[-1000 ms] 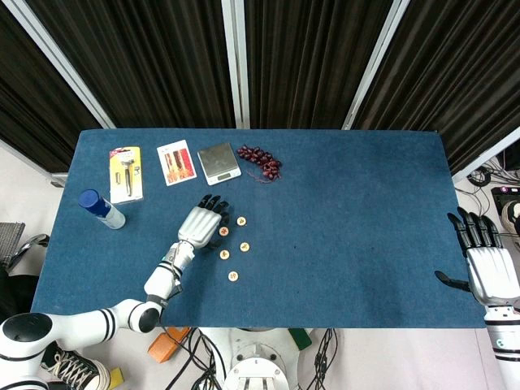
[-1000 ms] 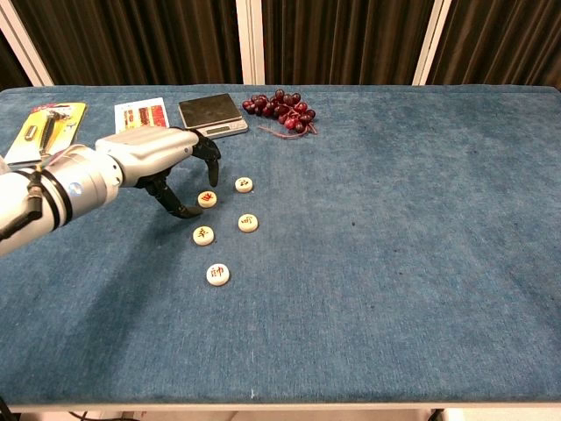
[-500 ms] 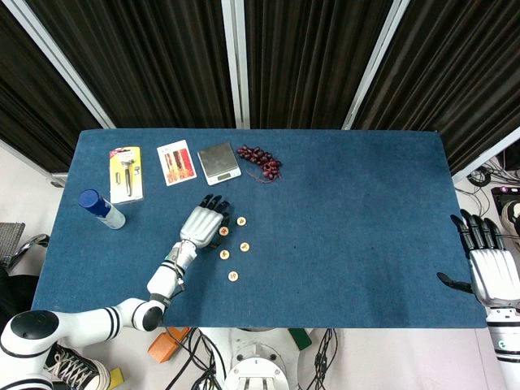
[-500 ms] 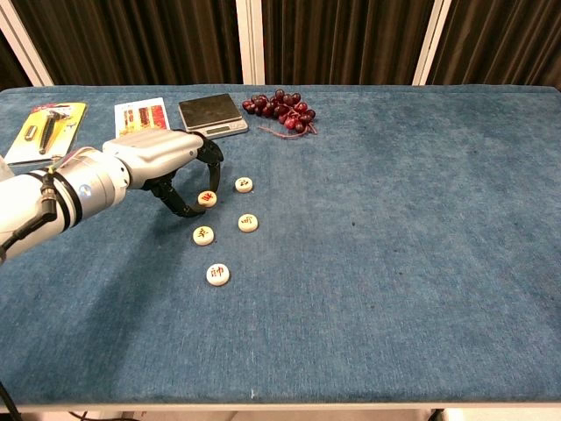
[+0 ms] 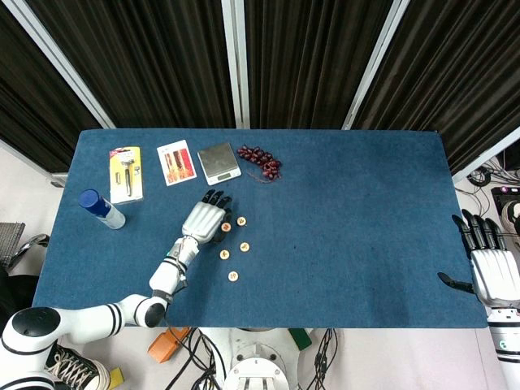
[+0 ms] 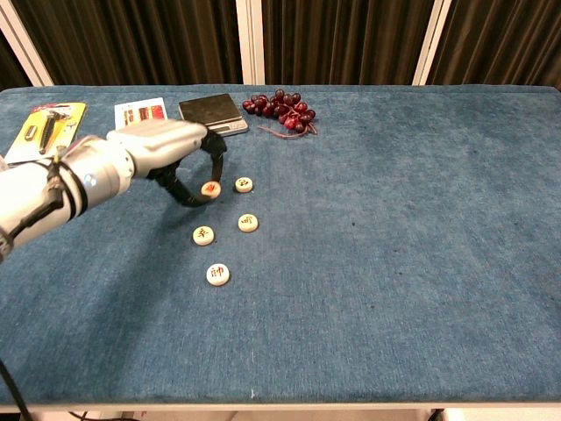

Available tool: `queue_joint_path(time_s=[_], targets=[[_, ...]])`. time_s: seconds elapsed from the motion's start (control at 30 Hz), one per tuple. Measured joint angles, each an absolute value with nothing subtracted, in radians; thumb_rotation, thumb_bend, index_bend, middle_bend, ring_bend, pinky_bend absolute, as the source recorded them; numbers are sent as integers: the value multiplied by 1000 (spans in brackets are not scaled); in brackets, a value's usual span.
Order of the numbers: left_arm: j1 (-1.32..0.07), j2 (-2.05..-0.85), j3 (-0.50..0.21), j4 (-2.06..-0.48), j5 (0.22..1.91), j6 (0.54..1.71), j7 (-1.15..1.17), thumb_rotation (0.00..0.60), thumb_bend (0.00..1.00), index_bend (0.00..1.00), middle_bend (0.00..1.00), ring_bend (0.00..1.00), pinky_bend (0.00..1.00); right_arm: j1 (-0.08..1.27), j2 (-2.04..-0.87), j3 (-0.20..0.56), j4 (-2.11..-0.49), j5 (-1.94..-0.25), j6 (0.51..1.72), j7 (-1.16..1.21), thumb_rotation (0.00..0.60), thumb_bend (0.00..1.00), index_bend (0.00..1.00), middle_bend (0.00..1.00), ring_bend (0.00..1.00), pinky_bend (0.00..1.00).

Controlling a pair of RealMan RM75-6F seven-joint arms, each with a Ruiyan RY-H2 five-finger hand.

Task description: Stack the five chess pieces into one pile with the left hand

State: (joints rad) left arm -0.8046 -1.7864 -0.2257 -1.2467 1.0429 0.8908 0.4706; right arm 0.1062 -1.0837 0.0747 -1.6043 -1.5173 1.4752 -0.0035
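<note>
Left robot hand (image 6: 166,149) reaches palm-down from the counter's (image 6: 394,263) left, fingers curled, pinching one chess piece (image 6: 209,189). Right robot hand (image 5: 490,268) rests spread at the right edge.

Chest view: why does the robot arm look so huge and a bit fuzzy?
Chest view: the left arm sits close to the camera, so it looms large at the frame edge, and it is moving, so it blurs, while the pieces stay sharp. Head view: the same arm looks small, and the lighting is even, without glare.
</note>
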Motion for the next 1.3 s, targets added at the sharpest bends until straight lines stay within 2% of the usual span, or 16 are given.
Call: queue_joint_path(time_s=[0.37, 0.63, 1.3], targets=[[-905, -1816, -290, -1232, 921, 841, 526, 600, 395, 531, 131, 0, 0, 95, -1082, 71, -1605, -1501, 1477, -4, 600, 57, 0, 17, 0, 68], [-945, -1849, -288, -1176, 865, 829, 556, 600, 394, 520, 131, 0, 0, 93, -1080, 72, -1600, -1492, 1471, -2, 600, 56, 0, 17, 0, 68], [-966, -1852, -257, -1177, 831, 846, 569, 600, 369, 476, 125, 0, 0, 91, -1084, 72, -1588, -1485, 1464, 10, 600, 56, 0, 17, 0, 55]])
